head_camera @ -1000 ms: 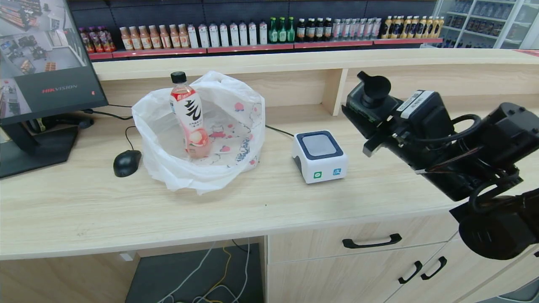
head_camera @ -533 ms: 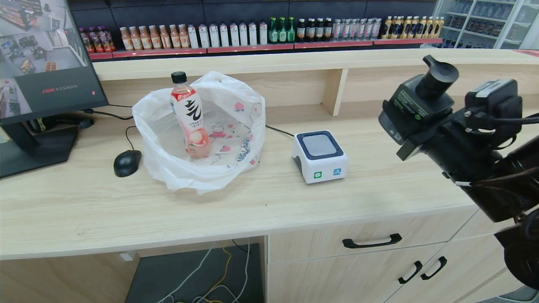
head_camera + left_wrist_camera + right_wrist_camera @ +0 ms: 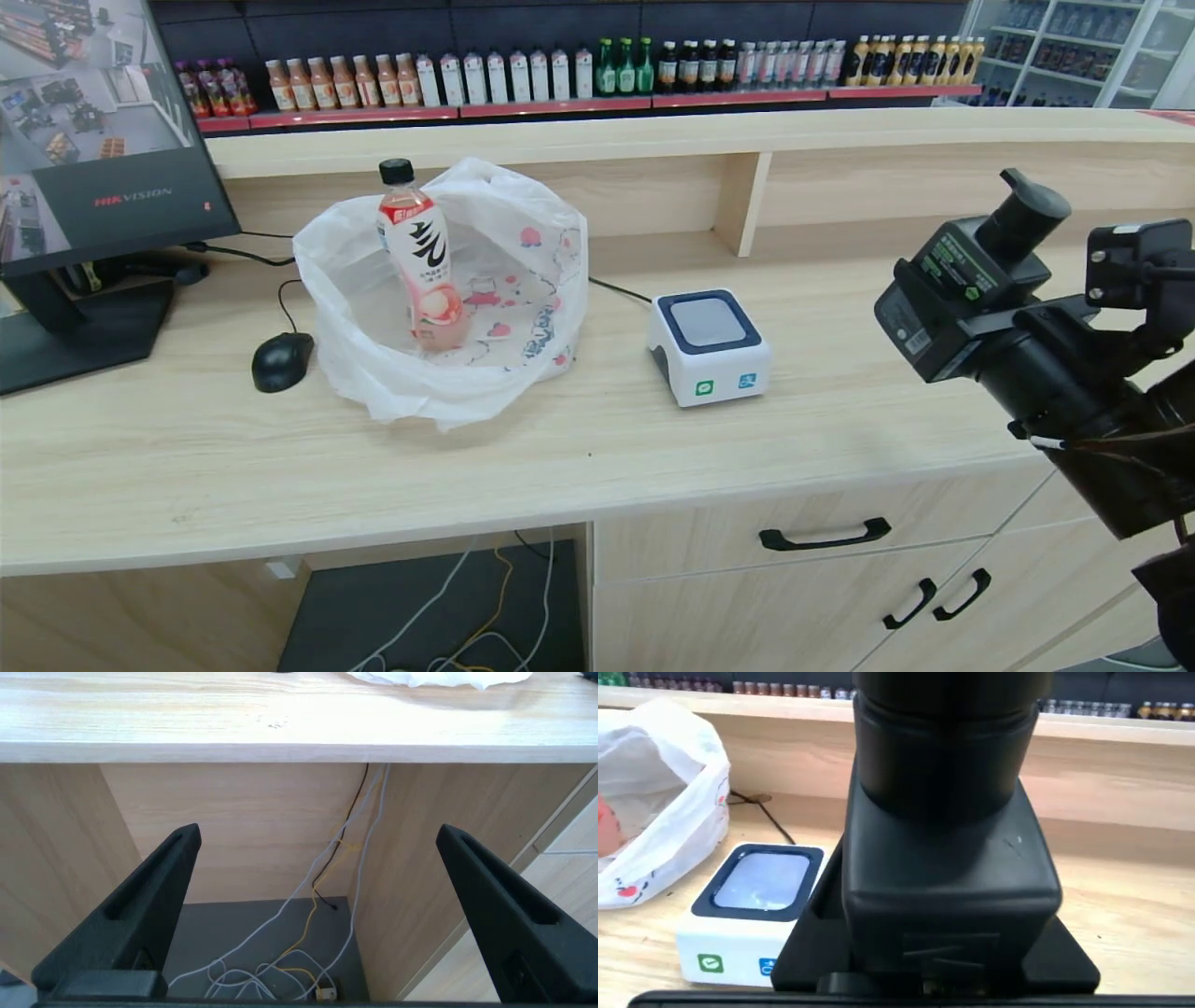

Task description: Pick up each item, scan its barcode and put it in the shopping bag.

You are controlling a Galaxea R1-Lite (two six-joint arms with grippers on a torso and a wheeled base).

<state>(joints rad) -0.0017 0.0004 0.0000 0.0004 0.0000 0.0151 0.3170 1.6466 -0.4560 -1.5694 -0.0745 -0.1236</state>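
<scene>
Right gripper [image 3: 1006, 329] clamping black capped container [image 3: 966, 275], holding it tilted, well right of barcode scanner [image 3: 709, 343], likely for scanning. Left gripper [image 3: 322, 905] hanging wide open, empty, below counter [image 3: 280, 467]. Peach drink bottle [image 3: 420, 261] standing in shopping bag [image 3: 532, 271].

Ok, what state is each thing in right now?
shopping bag: open, standing on the counter
pink drink bottle: capped, upright in the bag
black bottle: capped, tilted, held by right gripper
left gripper: open, empty
barcode scanner: window facing up
drawers: shut
monitor: on
</scene>
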